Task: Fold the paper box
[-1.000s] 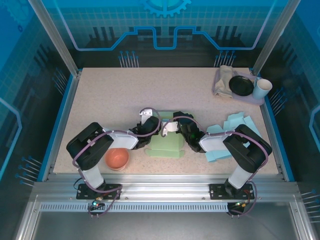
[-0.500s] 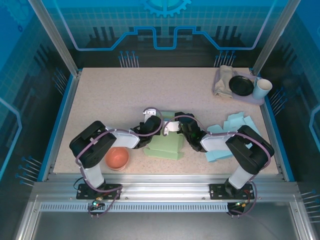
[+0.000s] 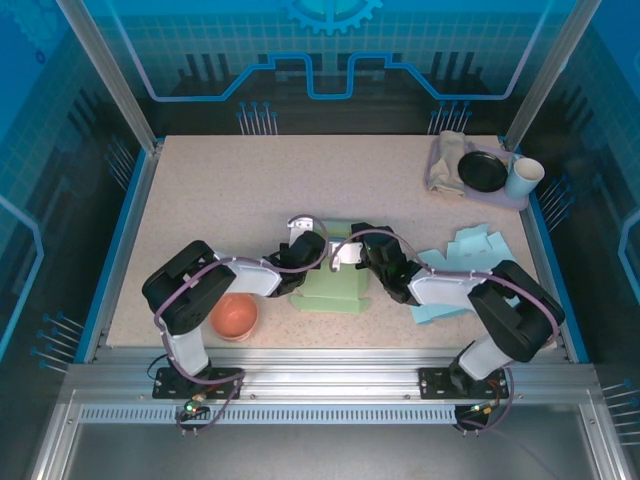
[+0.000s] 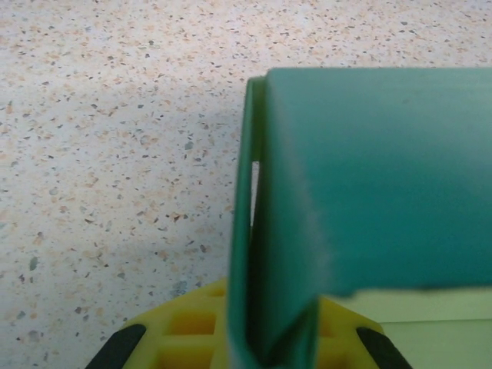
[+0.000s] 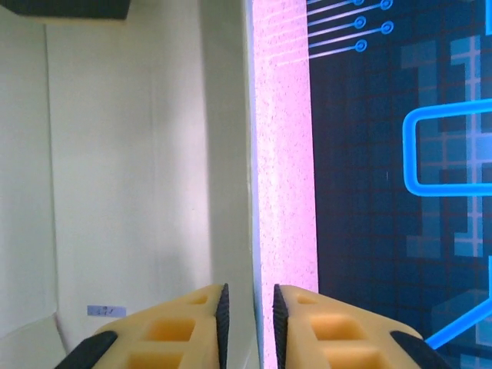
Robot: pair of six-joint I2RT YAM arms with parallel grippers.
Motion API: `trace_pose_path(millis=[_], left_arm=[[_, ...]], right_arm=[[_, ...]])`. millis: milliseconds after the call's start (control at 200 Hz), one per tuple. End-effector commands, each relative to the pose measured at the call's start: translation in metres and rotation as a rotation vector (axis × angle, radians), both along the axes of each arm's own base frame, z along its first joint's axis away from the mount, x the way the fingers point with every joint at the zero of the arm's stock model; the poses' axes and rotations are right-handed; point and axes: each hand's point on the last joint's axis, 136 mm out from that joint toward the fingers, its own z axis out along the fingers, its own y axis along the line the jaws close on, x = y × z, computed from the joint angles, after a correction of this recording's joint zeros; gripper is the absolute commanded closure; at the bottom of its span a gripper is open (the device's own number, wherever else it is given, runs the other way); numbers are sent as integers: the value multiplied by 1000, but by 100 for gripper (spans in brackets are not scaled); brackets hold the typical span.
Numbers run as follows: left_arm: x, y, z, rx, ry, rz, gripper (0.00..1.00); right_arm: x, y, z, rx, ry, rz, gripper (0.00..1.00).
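Green paper box (image 3: 335, 285) stands partly formed near the middle of the near edge of the desk (image 3: 250, 190), between the two arms. Left fingers (image 4: 192, 327) are clamped on the box's left wall. In the left wrist view the green panel runs down between the pads and appears doubled over, so the grip seems meant to hold the fold closed and keep the wall upright. Right fingers (image 5: 330, 327) stand slightly apart and straddle the edge of the opposite wall. A sliver of desk shows between the paper and one pad, so that wall is not pinched. Judgement: the two-sided hold braces the light box against sliding, with the left side acting as the anchor and the right side free to shift or re-grip. Task state: walls are raised, but the box does not look finished; whether any flap is locked cannot be told. The next step likely calls for the right fingers to open wider and move clear of their wall. Risk: thin paper may crease or spring open if the anchor slips. An orange bowl (image 3: 235, 316) sits toward the near-left corner and blue sheets (image 3: 465, 255) lie toward the right edge, both outside the folding zone.
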Motion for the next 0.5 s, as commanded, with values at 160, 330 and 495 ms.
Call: trace_pose_path(millis=[160, 330, 495], left_arm=[[-1, 16, 7, 28, -61, 43, 100], [-1, 17, 12, -10, -95, 48, 100], [-5, 20, 21, -57, -148, 49, 100]], right_arm=[[-15, -16, 55, 383, 91, -134, 69], [-10, -66, 100, 708, 216, -484, 62], [-25, -83, 109, 1031, 425, -706, 50]])
